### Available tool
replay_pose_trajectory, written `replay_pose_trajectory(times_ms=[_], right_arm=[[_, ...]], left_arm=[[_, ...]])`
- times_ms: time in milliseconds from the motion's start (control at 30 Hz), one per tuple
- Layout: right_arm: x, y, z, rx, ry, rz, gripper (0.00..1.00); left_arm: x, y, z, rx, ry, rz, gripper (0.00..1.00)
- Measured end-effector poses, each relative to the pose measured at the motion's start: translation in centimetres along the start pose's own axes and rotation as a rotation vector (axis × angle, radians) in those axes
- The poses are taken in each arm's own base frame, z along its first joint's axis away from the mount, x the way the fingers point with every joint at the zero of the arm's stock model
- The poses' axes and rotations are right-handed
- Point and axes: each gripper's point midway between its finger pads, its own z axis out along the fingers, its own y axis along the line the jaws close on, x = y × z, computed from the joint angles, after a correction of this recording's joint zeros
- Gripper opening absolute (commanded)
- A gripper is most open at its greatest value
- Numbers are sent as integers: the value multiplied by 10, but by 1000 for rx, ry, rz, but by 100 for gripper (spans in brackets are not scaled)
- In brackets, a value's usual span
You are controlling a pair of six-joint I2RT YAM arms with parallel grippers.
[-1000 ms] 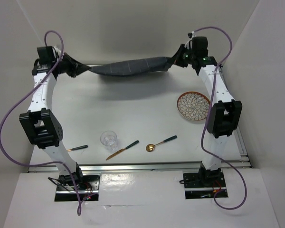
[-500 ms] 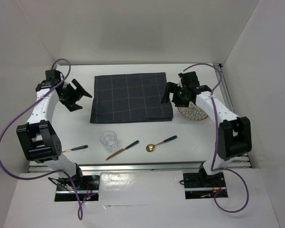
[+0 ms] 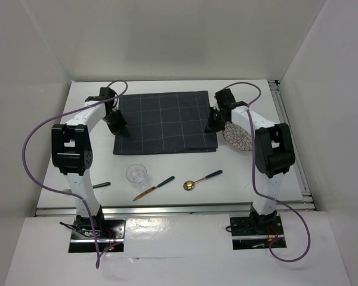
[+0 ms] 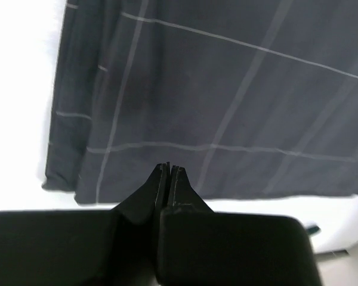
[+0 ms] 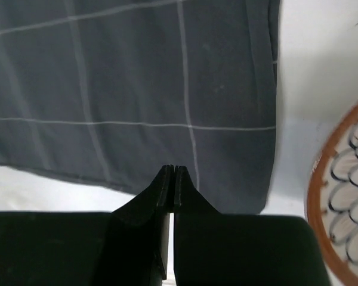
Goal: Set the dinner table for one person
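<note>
The dinner table (image 3: 89, 155) is a white tabletop. A dark grey checked placemat (image 3: 164, 122) lies flat at its back middle. My left gripper (image 3: 118, 125) is shut and empty over the mat's left edge. In the left wrist view the closed tips (image 4: 169, 168) hang over the mat's near corner (image 4: 227, 89). My right gripper (image 3: 213, 124) is shut and empty over the mat's right edge, and the right wrist view shows the same (image 5: 173, 170). A patterned plate (image 3: 238, 138) lies just right of the mat, partly under the right arm.
A clear glass (image 3: 136, 174) stands in front of the mat. A fork (image 3: 96, 186), a gold knife (image 3: 154, 188) and a gold spoon (image 3: 200, 180), all with green handles, lie along the near edge. The plate's rim (image 5: 346, 208) shows beside the right gripper. White walls enclose the table.
The placemat, held up stretched between both grippers a second ago, now lies flat. Both grippers let go, then moved inward over the mat's side edges and shut.
</note>
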Motion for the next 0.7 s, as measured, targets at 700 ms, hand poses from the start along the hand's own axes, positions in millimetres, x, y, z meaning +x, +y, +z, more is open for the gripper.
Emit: replay_pose_trajectory(times_ms=[700], right_arm=[[62, -34, 32, 91, 79, 137, 0]], left_arm=[[23, 28, 45, -89, 73, 13, 0]])
